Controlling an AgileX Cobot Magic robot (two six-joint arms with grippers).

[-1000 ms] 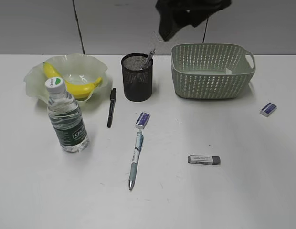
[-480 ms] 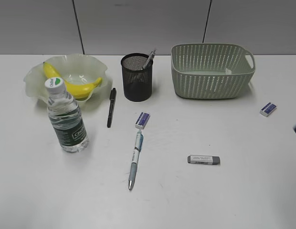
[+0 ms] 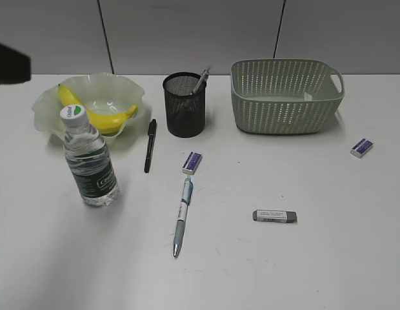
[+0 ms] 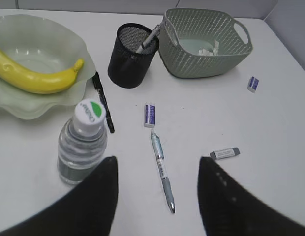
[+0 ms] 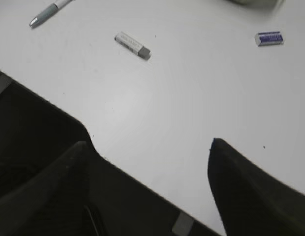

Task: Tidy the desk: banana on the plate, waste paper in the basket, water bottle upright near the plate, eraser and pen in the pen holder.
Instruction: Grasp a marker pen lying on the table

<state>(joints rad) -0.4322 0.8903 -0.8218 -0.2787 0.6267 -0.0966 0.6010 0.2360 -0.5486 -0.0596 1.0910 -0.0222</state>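
Note:
The banana point(image 3: 100, 116) lies in the pale green plate point(image 3: 48, 106). The water bottle point(image 3: 89, 161) stands upright in front of the plate. The black pen holder point(image 3: 184, 106) holds one pen. A black pen point(image 3: 149, 145) and a blue-grey pen point(image 3: 183, 213) lie on the desk. Three erasers lie loose: a blue-white eraser point(image 3: 193, 162), a grey eraser point(image 3: 275, 216) and a far-right eraser point(image 3: 361, 148). The waste paper point(image 4: 209, 49) lies inside the basket point(image 3: 287, 97). My left gripper point(image 4: 157, 164) is open and empty, high up at the far left. My right gripper point(image 5: 148, 142) is open and empty over the desk's front edge.
A dark part of the left arm point(image 3: 10, 64) shows at the left edge of the exterior view, above the plate. The right arm is out of the exterior view. The right wrist view shows the grey eraser point(image 5: 133, 45) and a blue-white eraser point(image 5: 269, 38).
The right arm has left the top of the exterior view, passing the right edge. A dark part of the left arm has come in at the upper left. No object has moved.

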